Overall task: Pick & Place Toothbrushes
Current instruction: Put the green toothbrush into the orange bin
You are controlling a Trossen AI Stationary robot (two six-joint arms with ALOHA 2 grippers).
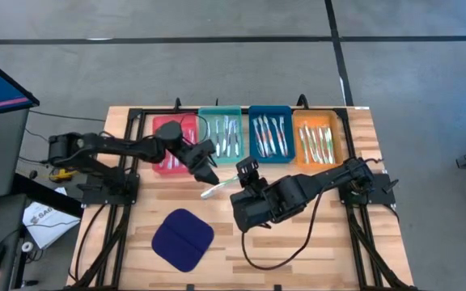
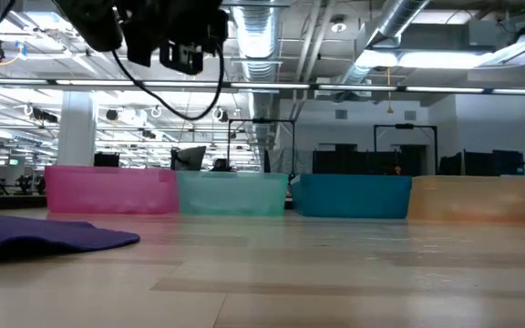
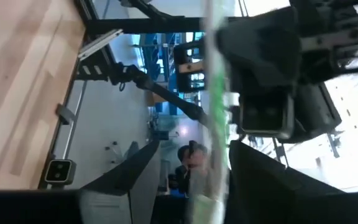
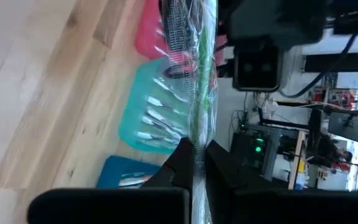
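Observation:
A green toothbrush in a clear wrapper (image 1: 217, 187) hangs in the air over the table's middle, between my two grippers. My right gripper (image 1: 243, 174) is shut on it (image 4: 201, 93). My left gripper (image 1: 209, 174) has come in level from the left and is open. In its wrist view the toothbrush (image 3: 216, 106) runs between its two fingers (image 3: 135, 180), close to one of them; whether they touch cannot be told. Several more toothbrushes lie in the teal tray (image 1: 221, 137), blue tray (image 1: 269, 136) and orange tray (image 1: 320, 137). My right gripper pinches the wrapped toothbrush between its two fingers (image 4: 219, 163), at a spot along its handle (image 4: 197, 149). The fingers slant down from the near right. The toothbrush is lifted clear of the table, and its long free part reaches toward my left gripper.
The four trays stand in a row along the far edge, with the red tray (image 1: 168, 145) at the left, partly under my left arm. A dark blue cloth pad (image 1: 183, 239) lies near the front left. Bare wood shows between the pad and the trays.

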